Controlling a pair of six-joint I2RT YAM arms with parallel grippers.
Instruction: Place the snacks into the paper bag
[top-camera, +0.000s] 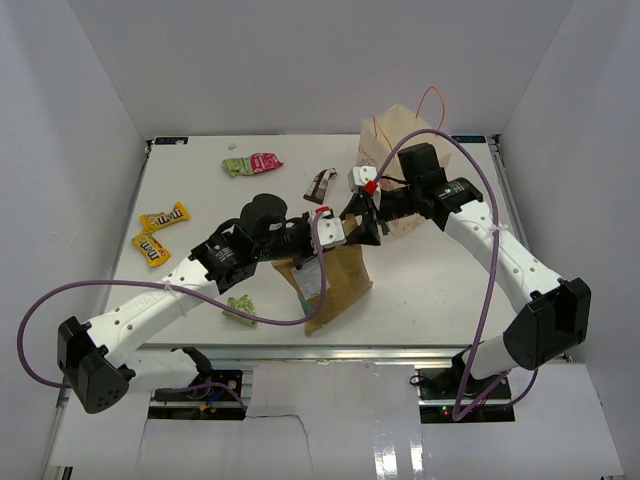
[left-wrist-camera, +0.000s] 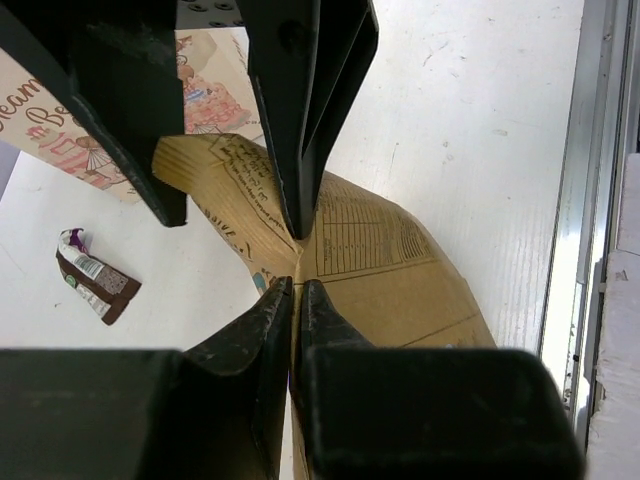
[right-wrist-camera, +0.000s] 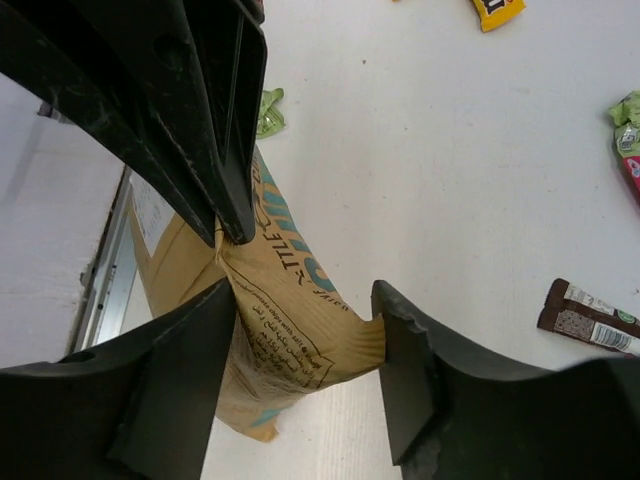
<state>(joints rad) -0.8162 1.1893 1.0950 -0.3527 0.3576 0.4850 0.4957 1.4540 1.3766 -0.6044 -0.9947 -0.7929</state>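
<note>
Tan chip bag (top-camera: 340, 285) hangs pinched by its top edge in my left gripper (left-wrist-camera: 293, 292), long axis trailing toward me. My right gripper (right-wrist-camera: 305, 300) straddles that edge, jaws apart. The paper bag (top-camera: 392, 135) stands just beyond, nearer the right one.

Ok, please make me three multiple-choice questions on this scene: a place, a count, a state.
1. Where does the paper bag stand? A. far side, right of centre B. near side, left C. near side, centre
2. How many yellow packets lie there? A. one B. two C. four
3. The left gripper is: A. open, empty B. shut on the chip bag C. shut on a yellow packet
1 A: it stands by the far edge. 2 B: both lie at the left. 3 B: it pinches the tan bag.
</note>
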